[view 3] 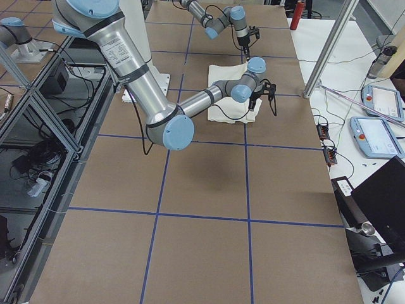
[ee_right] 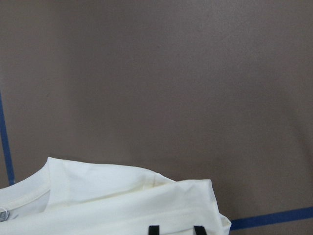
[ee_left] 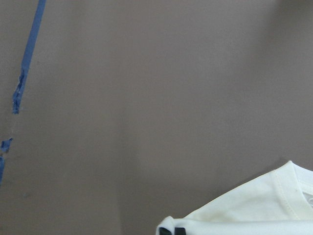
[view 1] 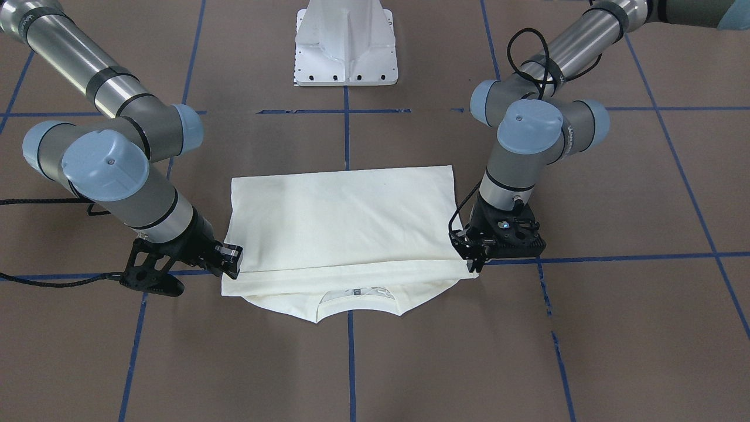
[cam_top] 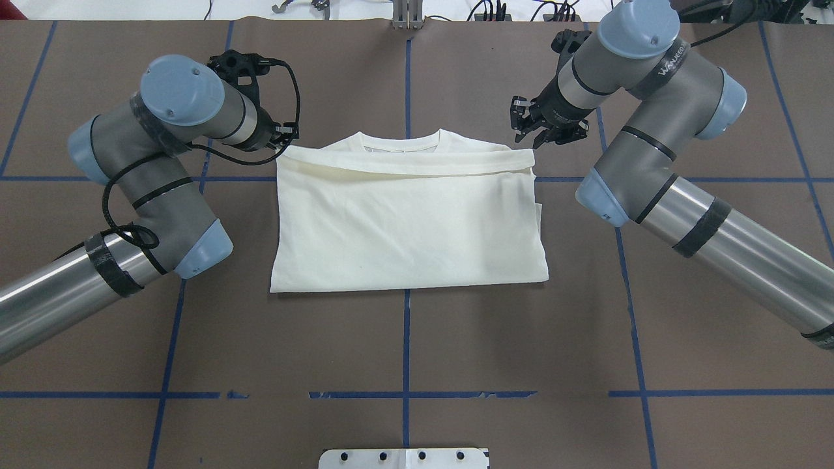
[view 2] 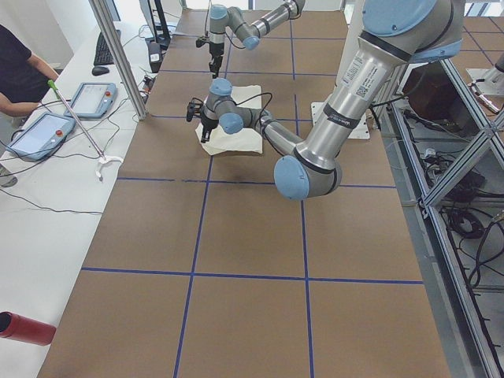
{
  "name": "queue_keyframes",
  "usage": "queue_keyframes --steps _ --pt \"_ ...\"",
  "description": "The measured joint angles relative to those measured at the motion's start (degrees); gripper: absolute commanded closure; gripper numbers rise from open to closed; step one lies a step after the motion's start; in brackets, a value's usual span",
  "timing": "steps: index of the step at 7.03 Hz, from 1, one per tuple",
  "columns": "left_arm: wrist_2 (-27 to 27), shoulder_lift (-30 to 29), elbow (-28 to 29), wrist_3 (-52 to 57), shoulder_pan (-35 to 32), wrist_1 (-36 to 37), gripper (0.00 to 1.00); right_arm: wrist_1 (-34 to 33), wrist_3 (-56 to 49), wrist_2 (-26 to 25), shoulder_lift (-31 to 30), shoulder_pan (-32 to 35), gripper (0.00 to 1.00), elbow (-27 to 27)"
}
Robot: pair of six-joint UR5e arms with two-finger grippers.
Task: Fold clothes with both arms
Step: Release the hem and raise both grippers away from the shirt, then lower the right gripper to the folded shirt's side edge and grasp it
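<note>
The cream-white shirt [view 1: 345, 223] [cam_top: 404, 221] lies folded in half on the brown table, plain side up, with its collar [view 1: 357, 296] sticking out at the far edge from the robot. My left gripper [view 1: 473, 266] [cam_top: 287, 138] is at the folded layer's far corner. In the left wrist view its fingertips [ee_left: 166, 231] sit close together, pinching the cloth [ee_left: 254, 210]. My right gripper [view 1: 233, 268] [cam_top: 531, 133] is at the other far corner. In the right wrist view its fingertips [ee_right: 154, 229] stand apart with cloth [ee_right: 122, 196] between them.
The white pedestal base [view 1: 345, 53] [cam_top: 404, 458] stands at the robot's side of the table. Blue tape lines [cam_top: 405, 306] cross the brown surface. A person [view 2: 16, 71] sits at a side bench with tablets [view 2: 43, 134]. A red bottle [view 2: 24, 327] lies there too.
</note>
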Motion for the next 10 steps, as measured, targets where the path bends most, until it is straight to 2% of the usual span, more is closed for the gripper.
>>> queue_keyframes --steps 2,3,6,9,10 --pt "-0.12 -0.16 -0.49 0.29 -0.02 0.46 0.0 0.06 -0.01 0.08 -0.28 -0.32 0.0 0.89" --pt "-0.14 -0.03 -1.44 0.35 -0.12 0.72 0.0 -0.09 0.35 0.09 -1.32 -1.17 0.0 3.12" --pt "-0.17 0.41 -4.27 0.32 -0.19 1.61 0.0 -0.72 6.11 -4.56 -10.32 -9.17 0.0 14.27" --pt "-0.22 0.57 -4.58 0.05 -0.09 1.66 0.0 -0.78 7.42 -7.23 -15.56 -14.2 0.0 18.15" --pt "-0.23 0.61 -4.6 -0.03 -0.02 1.63 0.0 -0.78 7.44 -7.41 -16.55 -14.86 0.04 18.53"
